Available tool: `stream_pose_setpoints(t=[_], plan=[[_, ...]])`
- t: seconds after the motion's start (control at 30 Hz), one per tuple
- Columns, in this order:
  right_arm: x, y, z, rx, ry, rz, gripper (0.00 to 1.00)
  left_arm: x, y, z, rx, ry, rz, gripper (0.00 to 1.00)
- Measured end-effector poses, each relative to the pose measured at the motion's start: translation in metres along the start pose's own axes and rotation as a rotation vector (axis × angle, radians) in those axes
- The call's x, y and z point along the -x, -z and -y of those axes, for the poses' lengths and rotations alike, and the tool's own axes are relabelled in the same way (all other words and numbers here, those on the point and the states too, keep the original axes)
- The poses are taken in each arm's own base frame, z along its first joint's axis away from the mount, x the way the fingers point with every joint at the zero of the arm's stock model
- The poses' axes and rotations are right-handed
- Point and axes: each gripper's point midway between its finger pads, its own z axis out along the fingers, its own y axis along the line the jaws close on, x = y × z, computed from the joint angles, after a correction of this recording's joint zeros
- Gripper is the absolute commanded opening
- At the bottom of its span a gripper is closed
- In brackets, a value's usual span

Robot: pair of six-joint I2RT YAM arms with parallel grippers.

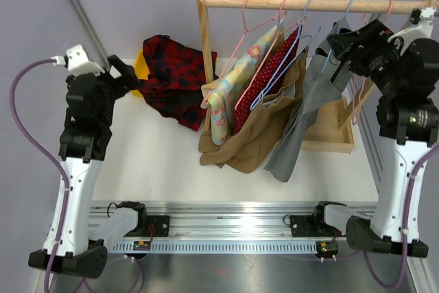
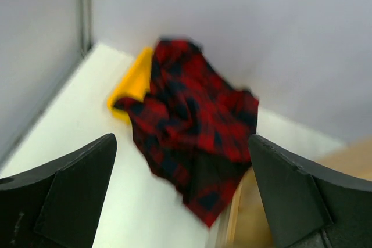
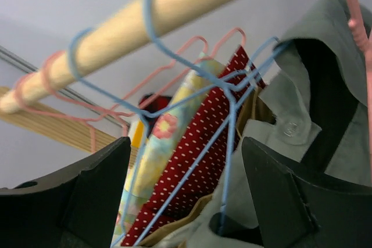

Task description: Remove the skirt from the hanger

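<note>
A wooden rail [image 1: 309,3] carries several pink and blue wire hangers with clothes: a floral piece [image 1: 230,90], a red dotted piece [image 1: 264,77], a tan skirt-like garment [image 1: 257,138] and a grey buttoned garment [image 1: 305,111]. My right gripper [image 1: 336,47] is open, high by the rail, at the grey garment's top. In the right wrist view a blue hanger [image 3: 229,94] runs between its open fingers [image 3: 273,190], with the grey garment [image 3: 325,56] at right. My left gripper [image 1: 132,77] is open and empty, facing a red plaid garment [image 2: 197,126] lying on the table.
The plaid garment [image 1: 175,77] lies over a yellow object [image 2: 135,79] at the back left corner. The rack's wooden post [image 1: 204,53] stands mid-table and its base frame [image 1: 333,135] lies at right. Grey walls close the back and sides.
</note>
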Motion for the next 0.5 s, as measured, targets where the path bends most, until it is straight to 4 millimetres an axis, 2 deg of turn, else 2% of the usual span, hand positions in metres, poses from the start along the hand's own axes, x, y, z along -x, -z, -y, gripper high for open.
stream_pose_setpoints(t=[0.1, 0.2, 0.27, 0.33, 0.37, 0.5], plan=[[-0.018, -0.021, 0.023, -0.063, -0.027, -0.073, 0.75, -0.05, 0.024, -0.001, -0.07, -0.027, -0.128, 0.99], [-0.026, -0.028, 0.035, -0.101, -0.037, -0.101, 0.69, -0.091, 0.053, -0.008, -0.122, -0.048, -0.232, 0.99], [-0.028, -0.029, 0.037, -0.107, -0.04, -0.106, 0.63, -0.101, 0.071, -0.011, -0.151, -0.047, -0.25, 0.99], [-0.03, -0.029, 0.038, -0.108, -0.041, -0.108, 0.58, -0.102, 0.087, -0.014, -0.177, -0.042, -0.239, 0.99], [-0.03, -0.03, 0.038, -0.109, -0.045, -0.11, 0.52, -0.1, 0.094, -0.014, -0.192, -0.038, -0.227, 0.99], [-0.035, -0.036, 0.043, -0.111, -0.062, -0.117, 0.41, -0.108, 0.102, -0.014, -0.221, -0.038, -0.233, 0.99]])
